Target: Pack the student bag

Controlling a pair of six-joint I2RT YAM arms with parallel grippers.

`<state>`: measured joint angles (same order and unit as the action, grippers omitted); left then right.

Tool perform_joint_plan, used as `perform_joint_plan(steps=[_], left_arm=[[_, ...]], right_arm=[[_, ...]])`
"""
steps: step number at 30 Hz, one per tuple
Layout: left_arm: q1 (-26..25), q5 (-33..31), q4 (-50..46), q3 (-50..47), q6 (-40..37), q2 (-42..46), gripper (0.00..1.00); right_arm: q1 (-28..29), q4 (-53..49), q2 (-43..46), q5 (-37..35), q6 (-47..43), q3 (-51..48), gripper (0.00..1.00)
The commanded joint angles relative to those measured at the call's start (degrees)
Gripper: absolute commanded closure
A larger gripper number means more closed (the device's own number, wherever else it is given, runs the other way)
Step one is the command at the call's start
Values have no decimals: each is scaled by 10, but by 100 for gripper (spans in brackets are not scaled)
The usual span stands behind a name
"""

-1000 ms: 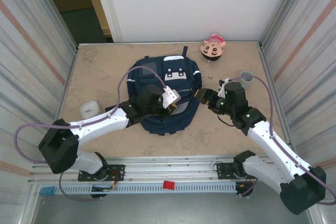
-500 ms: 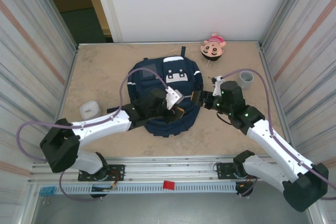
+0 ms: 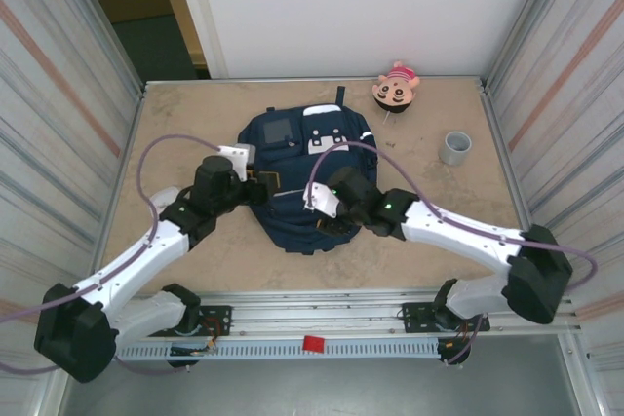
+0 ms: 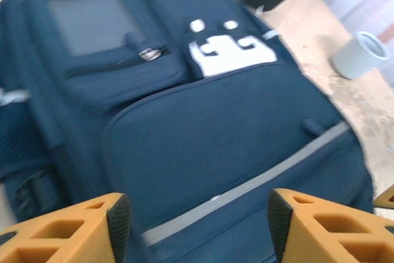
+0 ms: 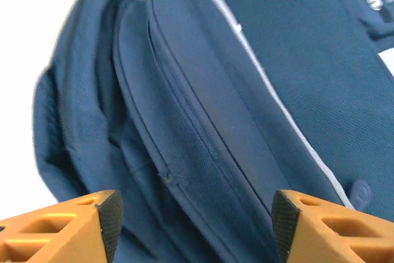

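The left gripper (image 3: 263, 182) hovers over the left edge of the one student bag (image 3: 302, 158), jaws spread wide and empty. The bag lies flat mid-table (image 3: 175, 133). Its white patch (image 4: 231, 50) bears blocky shapes too blurred to read. The right gripper (image 3: 330, 221) hangs above its lower front, equally wide, holding nothing. Further right are one doll head (image 3: 395, 91) and one grey cup (image 3: 454, 147).

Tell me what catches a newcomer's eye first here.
The big navy student bag lies flat at centre, white patches up. The left gripper and right gripper hang open over its fabric, one from each side. Beyond it sits a pink-capped doll head, with a grey cup to the right.
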<state>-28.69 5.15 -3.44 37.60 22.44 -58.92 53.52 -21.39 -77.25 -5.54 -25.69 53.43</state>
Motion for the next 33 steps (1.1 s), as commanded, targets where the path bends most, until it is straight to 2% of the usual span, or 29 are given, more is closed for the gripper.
perform_joint_plan(steps=[1, 3, 4, 9, 11, 16, 22, 25, 29, 33], left_arm=[[29, 14, -33, -23, 62, 31, 38], [40, 7, -45, -34, 70, 43, 38], [43, 2, -52, -39, 76, 47, 38], [68, 7, -83, -49, 103, 49, 37], [70, 10, -82, -55, 112, 49, 37], [70, 23, -61, -73, 142, 48, 38], [70, 48, -32, -76, 124, 50, 38], [70, 69, -6, -76, 78, 52, 39], [70, 131, 57, -86, -48, 45, 39], [69, 196, 134, -112, -138, 18, 38]], right_arm=[[-1, 24, -36, -45, -125, 13, 33], [-2, 32, -64, -51, -147, 20, 33], [-4, 36, -77, -53, -157, 24, 38], [-10, 69, -102, -93, -191, 31, 86], [-12, 76, -87, -91, -199, 32, 98], [-24, 78, -35, -47, -186, 44, 100], [-64, 72, 25, 10, -171, 43, 100], [-90, 69, 51, 42, -163, 45, 100], [-124, 64, 75, 82, -155, 48, 100], [-158, 50, 85, 112, -150, 49, 100]])
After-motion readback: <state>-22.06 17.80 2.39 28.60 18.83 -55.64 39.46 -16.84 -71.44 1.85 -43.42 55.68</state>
